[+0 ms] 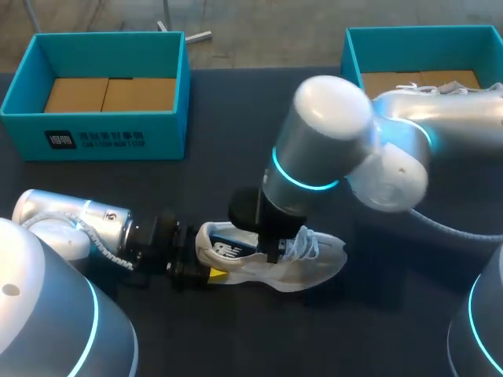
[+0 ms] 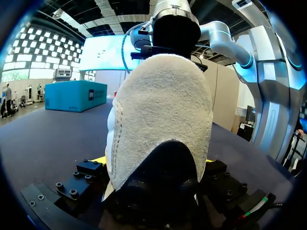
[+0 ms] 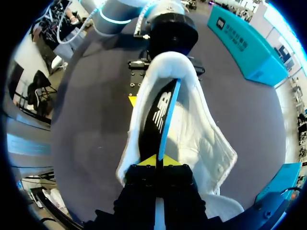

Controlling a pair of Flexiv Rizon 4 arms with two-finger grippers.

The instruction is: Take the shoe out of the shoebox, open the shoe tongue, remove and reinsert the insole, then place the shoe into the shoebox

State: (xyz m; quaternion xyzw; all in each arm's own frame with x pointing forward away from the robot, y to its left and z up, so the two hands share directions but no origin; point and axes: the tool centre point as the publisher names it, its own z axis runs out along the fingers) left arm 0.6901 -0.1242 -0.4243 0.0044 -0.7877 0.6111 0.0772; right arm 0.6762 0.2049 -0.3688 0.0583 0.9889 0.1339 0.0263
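A white shoe [image 1: 314,263] stands upright on the dark table, toe toward the right. My left gripper [image 1: 206,263] comes in low from the left with its fingers standing wide on both sides of the heel [image 2: 160,110], both yellow tips against it. The right gripper [image 1: 273,250] reaches down into the shoe's opening. In the right wrist view it [image 3: 157,160] is shut on the edge of the black insole [image 3: 160,110], which has a blue rim and stands on edge inside the shoe [image 3: 196,139].
One teal shoebox [image 1: 110,133] stands at the back left with its cardboard floor showing. A second teal shoebox [image 1: 354,55] is at the back right, partly covered by my right arm. Bare dark tabletop lies around the shoe.
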